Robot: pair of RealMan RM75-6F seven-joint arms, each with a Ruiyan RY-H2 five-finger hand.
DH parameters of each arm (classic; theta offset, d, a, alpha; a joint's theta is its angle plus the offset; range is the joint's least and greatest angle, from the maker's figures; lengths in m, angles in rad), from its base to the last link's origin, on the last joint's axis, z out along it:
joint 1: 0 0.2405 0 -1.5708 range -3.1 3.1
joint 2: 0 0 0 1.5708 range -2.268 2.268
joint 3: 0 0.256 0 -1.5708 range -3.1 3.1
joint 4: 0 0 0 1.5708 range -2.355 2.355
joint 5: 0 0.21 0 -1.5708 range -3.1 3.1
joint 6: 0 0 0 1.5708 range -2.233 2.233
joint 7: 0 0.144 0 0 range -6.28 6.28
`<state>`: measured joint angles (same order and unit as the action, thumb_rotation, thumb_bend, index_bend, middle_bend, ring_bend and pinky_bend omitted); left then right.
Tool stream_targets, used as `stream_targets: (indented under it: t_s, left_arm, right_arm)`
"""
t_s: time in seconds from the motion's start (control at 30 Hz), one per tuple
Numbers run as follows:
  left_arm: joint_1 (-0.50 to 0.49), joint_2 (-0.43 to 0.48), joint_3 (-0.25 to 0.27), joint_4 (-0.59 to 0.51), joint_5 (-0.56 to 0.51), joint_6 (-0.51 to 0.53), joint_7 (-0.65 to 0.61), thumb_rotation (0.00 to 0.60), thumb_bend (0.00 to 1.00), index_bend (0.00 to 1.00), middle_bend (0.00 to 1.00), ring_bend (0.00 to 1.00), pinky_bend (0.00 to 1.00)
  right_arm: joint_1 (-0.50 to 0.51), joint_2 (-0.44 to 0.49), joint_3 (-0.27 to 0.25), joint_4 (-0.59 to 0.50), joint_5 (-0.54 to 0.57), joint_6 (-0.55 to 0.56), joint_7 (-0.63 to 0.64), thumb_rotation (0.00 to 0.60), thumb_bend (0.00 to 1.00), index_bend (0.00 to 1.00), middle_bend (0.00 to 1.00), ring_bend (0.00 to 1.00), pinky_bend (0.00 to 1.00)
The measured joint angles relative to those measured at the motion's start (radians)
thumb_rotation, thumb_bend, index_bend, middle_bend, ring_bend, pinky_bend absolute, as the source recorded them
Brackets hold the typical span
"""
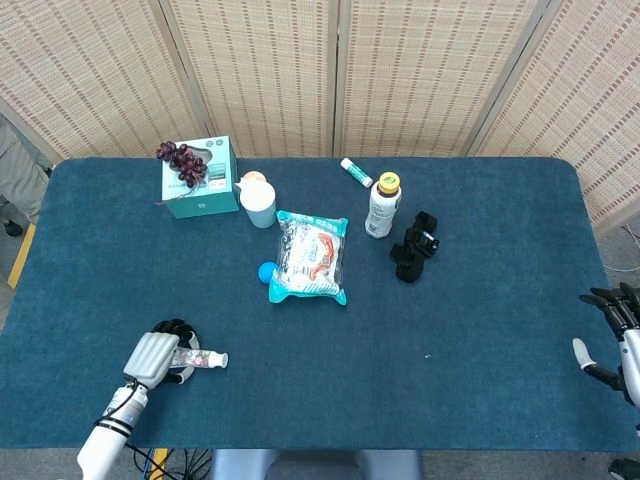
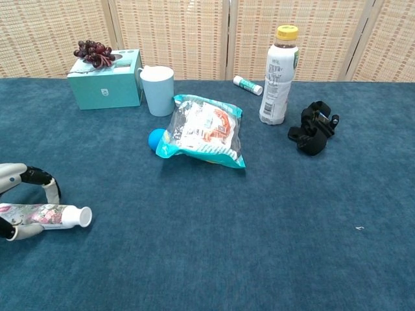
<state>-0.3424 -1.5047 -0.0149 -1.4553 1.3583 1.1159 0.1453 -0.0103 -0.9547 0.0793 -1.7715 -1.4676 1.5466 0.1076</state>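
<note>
A toothpaste tube with a floral print and a white cap lies on the blue tablecloth at the near left; the head view shows the toothpaste tube too. My left hand holds its rear end, fingers arched over the top and the thumb against its underside. From above, the left hand covers only the rear end of the tube. My right hand hangs off the table's right edge with its fingers spread, holding nothing. The chest view does not show it.
At the back stand a teal box topped with grapes, a white cup and a bottle. A snack bag, a blue ball, a black object and a small white stick lie mid-table.
</note>
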Motion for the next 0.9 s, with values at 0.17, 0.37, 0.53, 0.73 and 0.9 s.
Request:
stream_targets:
  t_s: [0.17,0.37,0.53,0.73,0.9]
  left_arm:
    - [0.006,-0.003,-0.001,0.016,0.035,0.032,-0.052,0.600,0.32,0.54,0.38,0.22,0.17]
    - [0.007,0.002,0.005,0.038,0.094,0.069,-0.142,0.600,0.37,0.57,0.46,0.30,0.26]
    - [0.004,0.006,0.010,0.062,0.137,0.092,-0.221,0.600,0.38,0.60,0.52,0.37,0.36]
    - [-0.002,0.013,0.011,0.078,0.161,0.110,-0.245,0.600,0.38,0.61,0.59,0.47,0.49]
    - [-0.015,0.027,0.006,0.083,0.176,0.113,-0.231,0.600,0.38,0.62,0.65,0.53,0.54]
  right_arm:
    - [-0.002,0.003,-0.001,-0.007,-0.005,0.003,-0.005,0.600,0.29,0.26,0.21,0.11,0.21]
    - [-0.001,0.006,-0.002,-0.016,-0.013,0.005,-0.010,0.600,0.29,0.26,0.21,0.11,0.21]
    - [-0.001,0.007,-0.003,-0.021,-0.017,0.005,-0.013,0.600,0.29,0.26,0.21,0.11,0.21]
    - [0.003,0.006,-0.003,-0.023,-0.025,0.004,-0.015,0.600,0.29,0.26,0.21,0.11,0.21]
    - [0.011,0.004,-0.002,-0.023,-0.045,0.003,-0.011,0.600,0.29,0.26,0.21,0.11,0.21]
